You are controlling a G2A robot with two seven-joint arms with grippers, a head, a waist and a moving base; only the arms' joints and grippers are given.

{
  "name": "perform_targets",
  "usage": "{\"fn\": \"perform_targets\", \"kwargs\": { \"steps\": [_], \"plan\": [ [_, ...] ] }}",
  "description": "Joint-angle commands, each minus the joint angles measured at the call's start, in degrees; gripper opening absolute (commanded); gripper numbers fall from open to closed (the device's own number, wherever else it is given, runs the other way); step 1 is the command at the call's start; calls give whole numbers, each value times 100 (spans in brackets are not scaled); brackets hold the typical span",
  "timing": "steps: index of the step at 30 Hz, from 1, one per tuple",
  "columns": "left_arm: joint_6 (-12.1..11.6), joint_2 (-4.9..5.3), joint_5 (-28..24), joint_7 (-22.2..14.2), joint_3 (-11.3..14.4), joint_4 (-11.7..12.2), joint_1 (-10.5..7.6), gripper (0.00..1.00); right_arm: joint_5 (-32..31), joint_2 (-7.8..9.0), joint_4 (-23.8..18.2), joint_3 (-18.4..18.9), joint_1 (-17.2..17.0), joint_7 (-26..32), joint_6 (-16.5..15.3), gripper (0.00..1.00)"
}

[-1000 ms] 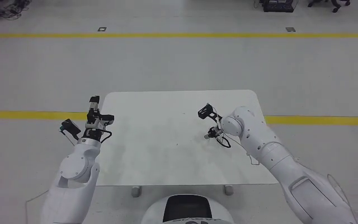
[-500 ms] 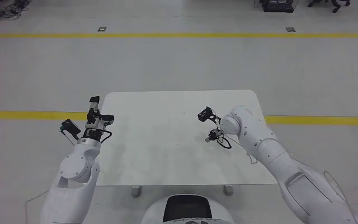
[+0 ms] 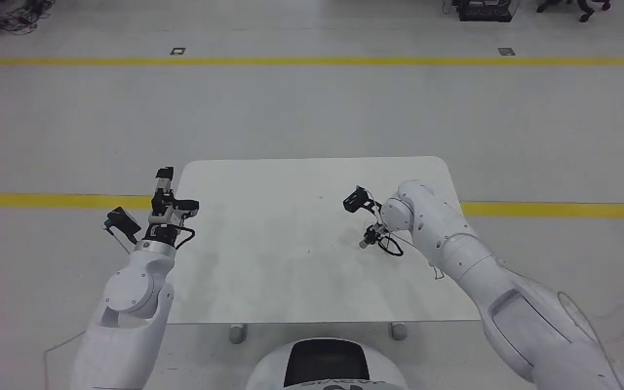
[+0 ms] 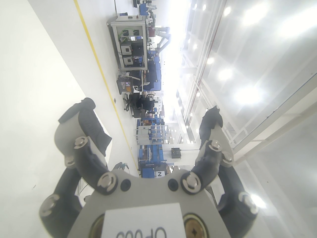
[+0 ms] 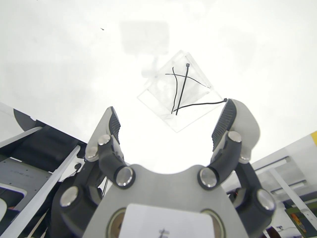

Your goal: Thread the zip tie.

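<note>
Black zip ties [image 5: 182, 89] lie crossed in a clear tray [image 5: 195, 117] on the table [image 3: 292, 263], straight ahead of the right gripper [image 5: 171, 106] — its fingers spread wide, holding nothing. One tie's long axis runs away from the gripper, across the line the fingers would close on; another lies along that line. The left gripper [image 4: 148, 107], also spread and empty, sits at the table's opposite edge, pointing into the room — so the right arm is nearer. A white label [image 4: 142, 220] on each gripper base has its print cut off.

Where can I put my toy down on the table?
The white table is bare all round the clear tray, and over by the left gripper. It's crowded inside the tray, where black zip ties cross, just ahead of the open right gripper.
</note>
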Motion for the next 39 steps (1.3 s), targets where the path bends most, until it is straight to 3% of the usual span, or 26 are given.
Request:
{"fn": "perform_targets", "kwargs": {
  "steps": [1,17,29,30,31,32,34,39],
  "plan": [
    [0,0,0,0,0,0,0,100,1,0,0,0,0,0,0,100],
    [0,0,0,0,0,0,0,100,-65,17,30,40,-134,-389,2,100],
    [0,0,0,0,0,0,0,100,-454,174,-490,269,-392,-463,-14,100],
    [0,0,0,0,0,0,0,100,-471,187,-527,293,-411,-455,-14,94],
    [0,0,0,0,0,0,0,100,-485,200,-560,319,-430,-448,-16,78],
    [0,0,0,0,0,0,0,100,-498,216,-597,353,-455,-442,-22,52],
    [0,0,0,0,0,0,0,100,-513,238,-627,402,-488,-435,-39,46],
    [0,0,0,0,0,0,0,100,-513,267,-654,490,-547,-429,-65,42]
  ]
}}
